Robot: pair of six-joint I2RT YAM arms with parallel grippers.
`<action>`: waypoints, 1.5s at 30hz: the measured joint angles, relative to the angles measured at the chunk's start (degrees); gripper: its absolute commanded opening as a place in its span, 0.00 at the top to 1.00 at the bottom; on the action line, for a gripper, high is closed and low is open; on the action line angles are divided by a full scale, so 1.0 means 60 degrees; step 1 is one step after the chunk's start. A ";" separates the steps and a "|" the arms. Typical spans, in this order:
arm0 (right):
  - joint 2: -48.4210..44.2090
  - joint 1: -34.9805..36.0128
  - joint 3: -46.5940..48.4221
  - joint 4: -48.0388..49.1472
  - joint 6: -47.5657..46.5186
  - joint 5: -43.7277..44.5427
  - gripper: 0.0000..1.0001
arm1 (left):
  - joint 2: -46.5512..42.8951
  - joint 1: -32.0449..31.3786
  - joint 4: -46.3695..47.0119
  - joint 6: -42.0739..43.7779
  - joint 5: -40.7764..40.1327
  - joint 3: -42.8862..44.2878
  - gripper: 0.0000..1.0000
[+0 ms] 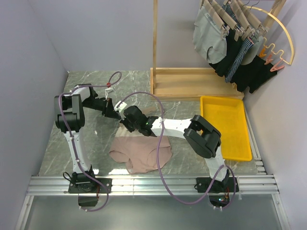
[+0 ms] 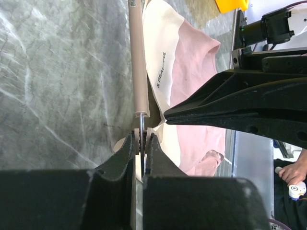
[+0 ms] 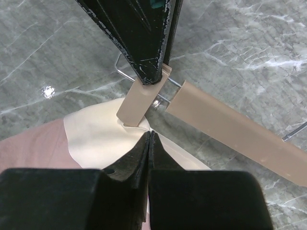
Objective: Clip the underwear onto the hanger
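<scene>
L claw [image 2: 142, 142] nearly shut, pinching the wood clip [image 3: 136, 103] at one end of the hanger [image 2: 138, 57]; hanger bar lies on the bench [image 1: 57, 148], just beside the cream waistband. R claw [image 3: 149, 136] fully shut on the waistband edge of the underwear [image 1: 139, 154], w/ fabric bunched at its tips, right under the clip, and the clip tip touches the waistband. Rest of underwear lies spread on bench, pink body twd the arm bases.
</scene>
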 measured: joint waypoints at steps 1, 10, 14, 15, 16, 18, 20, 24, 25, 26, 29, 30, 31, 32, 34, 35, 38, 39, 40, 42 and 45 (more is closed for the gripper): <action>0.0000 0.0000 0.0000 -0.0004 0.0000 -0.0004 1.00 | 0.0025 0.0000 -0.0015 0.0040 0.0047 0.0000 0.99; 0.0000 0.0000 0.0000 -0.0004 -0.0004 -0.0066 1.00 | 0.0138 -0.0084 -0.0142 0.0280 0.0321 0.0062 1.00; 0.0000 0.0000 0.0000 -0.0004 -0.0033 -0.0076 1.00 | 0.0226 -0.0098 -0.0266 0.0474 0.0401 0.0321 0.99; 0.0000 0.0000 0.0000 -0.0004 -0.0033 -0.0076 1.00 | 0.0240 -0.0095 -0.0270 0.0503 0.0408 0.0350 0.99; 0.0000 0.0000 0.0000 -0.0004 -0.0033 -0.0076 1.00 | 0.0240 -0.0087 -0.0270 0.0510 0.0430 0.0357 1.00; 0.0000 0.0000 0.0000 -0.0004 -0.0036 -0.0076 1.00 | 0.0240 -0.0058 -0.0280 0.0539 0.0455 0.0357 1.00; 0.0000 0.0000 0.0000 -0.0004 -0.0036 -0.0076 1.00 | 0.0240 -0.0040 -0.0280 0.0561 0.0455 0.0357 1.00; 0.0000 0.0000 0.0000 -0.0004 -0.0047 -0.0076 1.00 | 0.0240 -0.0007 -0.0280 0.0590 0.0459 0.0357 1.00; 0.0000 0.0000 0.0000 0.0000 -0.0051 -0.0076 1.00 | 0.0240 -0.0007 -0.0280 0.0590 0.0466 0.0357 1.00; 0.0000 0.0000 0.0000 -0.0004 -0.0069 -0.0076 1.00 | 0.0240 -0.0007 -0.0280 0.0590 0.0466 0.0357 1.00; 0.0000 0.0000 0.0000 0.0000 -0.0076 -0.0080 1.00 | 0.0240 -0.0004 -0.0280 0.0586 0.0477 0.0357 1.00; 0.0000 0.0000 0.0000 -0.0004 -0.0073 -0.0080 1.00 | 0.0240 -0.0004 -0.0280 0.0586 0.0488 0.0357 1.00; 0.0000 0.0000 0.0000 0.0000 -0.0076 -0.0084 1.00 | 0.0240 0.0004 -0.0280 0.0586 0.0495 0.0357 1.00; 0.0000 0.0000 0.0000 -0.0004 -0.0076 -0.0087 1.00 | 0.0240 0.0004 -0.0280 0.0586 0.0506 0.0357 1.00; 0.0000 0.0000 0.0000 0.0000 -0.0076 -0.0102 1.00 | 0.0237 0.0000 -0.0280 0.0586 0.0528 0.0357 1.00; 0.0000 0.0000 0.0000 0.0000 -0.0076 -0.0106 1.00 | 0.0237 0.0004 -0.0280 0.0583 0.0532 0.0357 1.00; 0.0000 0.0004 0.0000 0.0000 -0.0076 -0.0106 1.00 | 0.0233 0.0033 -0.0284 0.0579 0.0535 0.0397 1.00; 0.0000 0.0000 0.0000 0.0000 -0.0076 -0.0106 1.00 | 0.0219 0.0047 -0.0284 0.0579 0.0532 0.0397 1.00; 0.0000 0.0004 0.0000 0.0000 -0.0076 -0.0106 1.00 | 0.0200 0.0058 -0.0291 0.0579 0.0532 0.0397 1.00; 0.0000 0.0004 0.0000 0.0000 -0.0076 -0.0106 1.00 | 0.0149 0.0076 -0.0291 0.0583 0.0532 0.0397 1.00; 0.0000 0.0004 0.0000 0.0000 -0.0076 -0.0106 1.00 | 0.0029 0.0091 -0.0291 0.0627 0.0532 0.0390 1.00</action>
